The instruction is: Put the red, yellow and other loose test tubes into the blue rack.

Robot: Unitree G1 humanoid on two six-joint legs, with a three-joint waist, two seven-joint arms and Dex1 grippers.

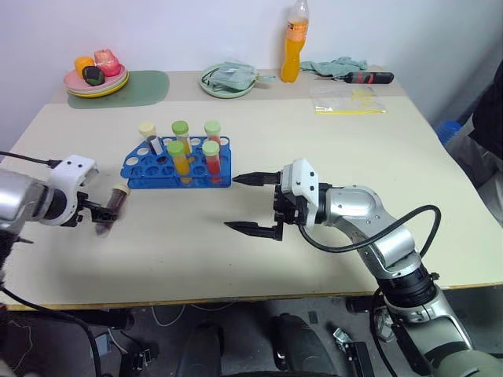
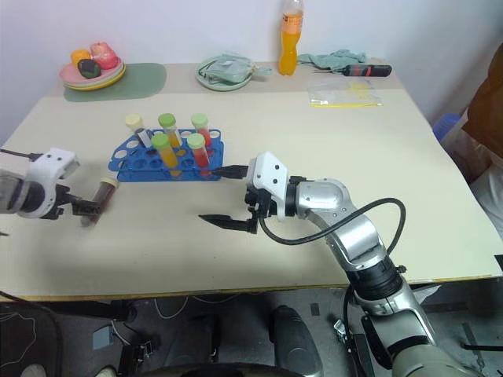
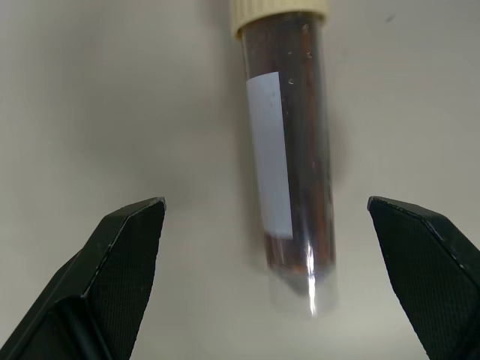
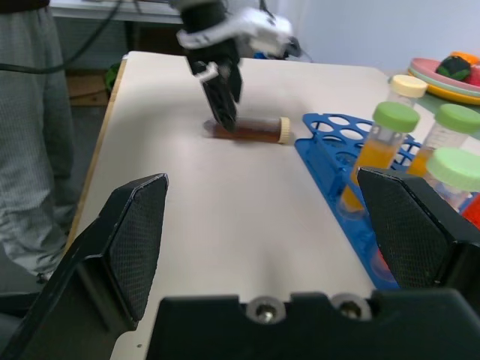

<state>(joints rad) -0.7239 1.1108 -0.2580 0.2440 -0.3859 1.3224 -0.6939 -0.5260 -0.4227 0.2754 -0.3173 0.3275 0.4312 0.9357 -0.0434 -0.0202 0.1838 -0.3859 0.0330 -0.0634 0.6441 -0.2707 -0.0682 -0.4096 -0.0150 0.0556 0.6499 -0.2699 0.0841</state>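
the blue rack [image 1: 149, 174] looks like glossy moulded plastic; the brown tube [image 3: 289, 150] is clear and shiny with a matt paper label; the table [image 1: 330, 157] is smooth and matt.

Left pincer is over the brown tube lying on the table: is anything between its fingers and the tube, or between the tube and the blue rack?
Nothing visible. The left pincer stands open, straddling the brown tube, with bare table between that tube and the blue rack.
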